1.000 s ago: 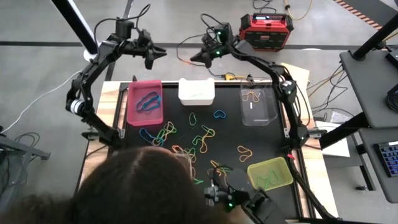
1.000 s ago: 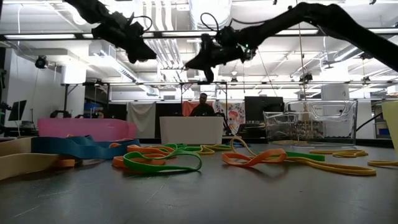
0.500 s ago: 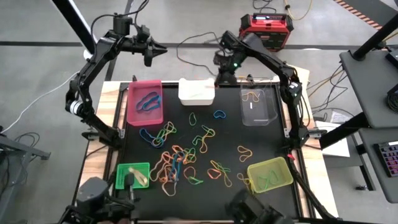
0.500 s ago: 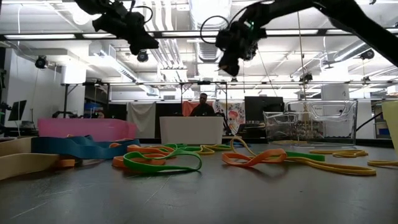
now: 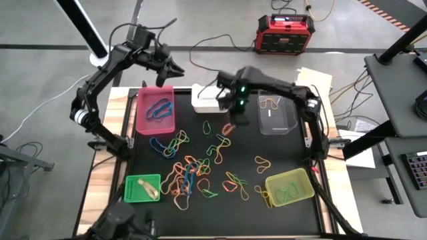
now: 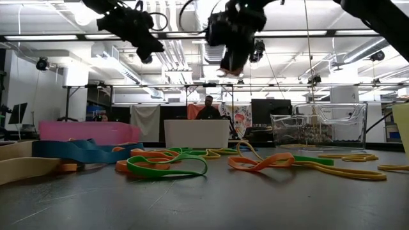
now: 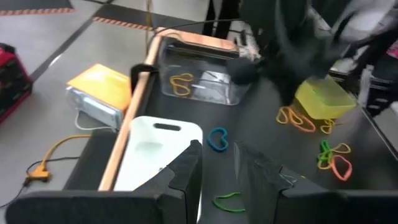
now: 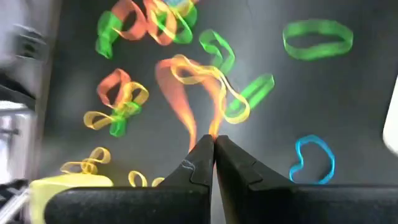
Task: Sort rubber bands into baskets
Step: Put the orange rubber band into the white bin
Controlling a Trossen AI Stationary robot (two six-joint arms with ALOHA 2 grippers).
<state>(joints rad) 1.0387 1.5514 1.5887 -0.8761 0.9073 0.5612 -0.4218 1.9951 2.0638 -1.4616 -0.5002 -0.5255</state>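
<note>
Many coloured rubber bands point(image 5: 193, 167) lie loose on the black mat point(image 5: 247, 200). Around them stand the baskets: pink point(image 5: 156, 110) with a blue band, white point(image 5: 208, 99), clear point(image 5: 277, 113) with an orange-yellow band, yellow-green point(image 5: 289, 187), green point(image 5: 143, 188) with a tan band. My right gripper point(image 5: 235, 120) hangs high over the mat between the white and clear baskets, pointing steeply down, shut point(image 8: 214, 140) on an orange band that hangs from its fingertips; an orange-yellow band point(image 8: 196, 87) lies on the mat below it. My left gripper point(image 5: 179, 71) hovers high above the pink basket's far edge, open point(image 7: 217, 158), with nothing between its fingers.
A red-and-black box point(image 5: 285, 33) and cables lie on the floor beyond the far edge. A dark shape point(image 5: 127, 223) shows at the near edge. The wooden table rim point(image 5: 117, 133) frames the mat. In the low view both grippers point(image 6: 229, 64) point(image 6: 146, 51) hang far above the bands.
My right gripper has swung from beyond the table's far edge toward the near edge, coming over the mat beside the white basket, and has tipped from nearly level to steeply down, staying shut. My left gripper has drifted slightly right. A person's head at the near edge has withdrawn, uncovering the green basket.
</note>
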